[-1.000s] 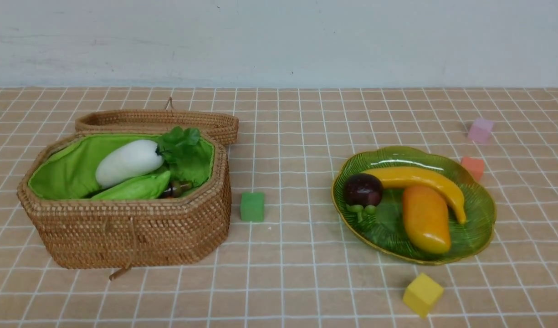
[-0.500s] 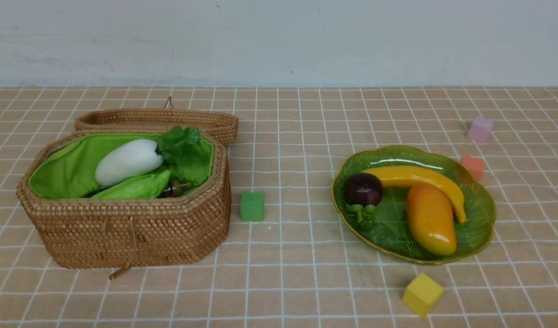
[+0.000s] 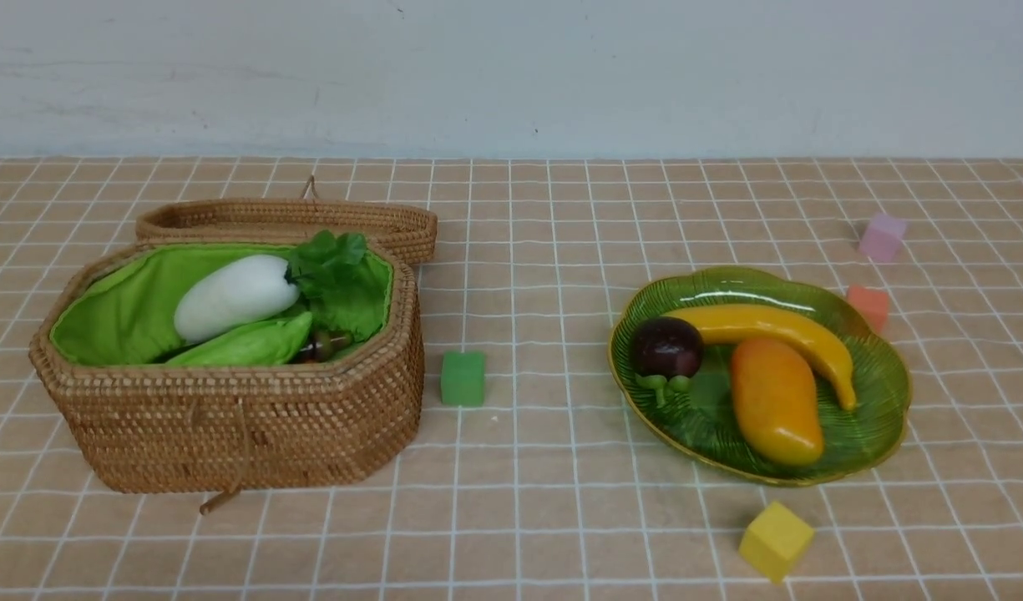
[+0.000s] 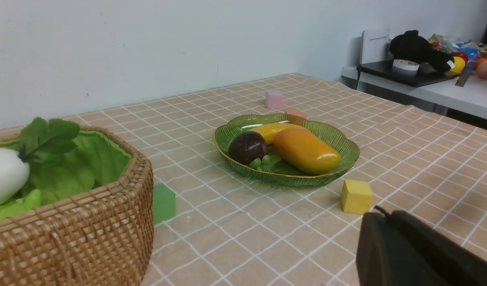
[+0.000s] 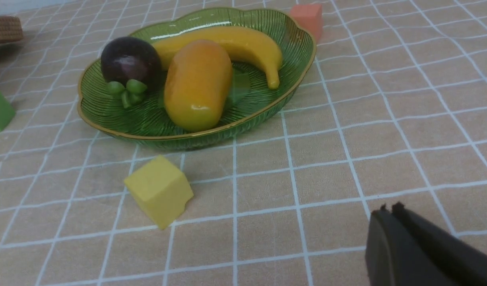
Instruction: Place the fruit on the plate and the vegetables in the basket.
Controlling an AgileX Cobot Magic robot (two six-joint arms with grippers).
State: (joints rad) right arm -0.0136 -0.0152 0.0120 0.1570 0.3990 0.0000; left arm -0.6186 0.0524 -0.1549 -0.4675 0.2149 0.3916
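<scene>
Plate [image 3: 883,392] on the table's right side, carrying all three fruits. Mango [image 3: 776,400] near-to-far long axis, slightly tilted, touching banana [image 3: 770,331]. Banana across the far side, left-right axis, tip toward the near right rim. Mangosteen [image 3: 665,347] at left, green cap facing the camera.

Basket [image 3: 227,417] at left, lid open behind. Radish [image 3: 235,297] diagonal, leafy end up-right; gourd [image 3: 248,344] just in front, roughly the same slant.

Left gripper [image 4: 380,216] closed, empty. Right gripper [image 5: 388,212] closed, empty, near yellow cube [image 5: 159,191].
</scene>
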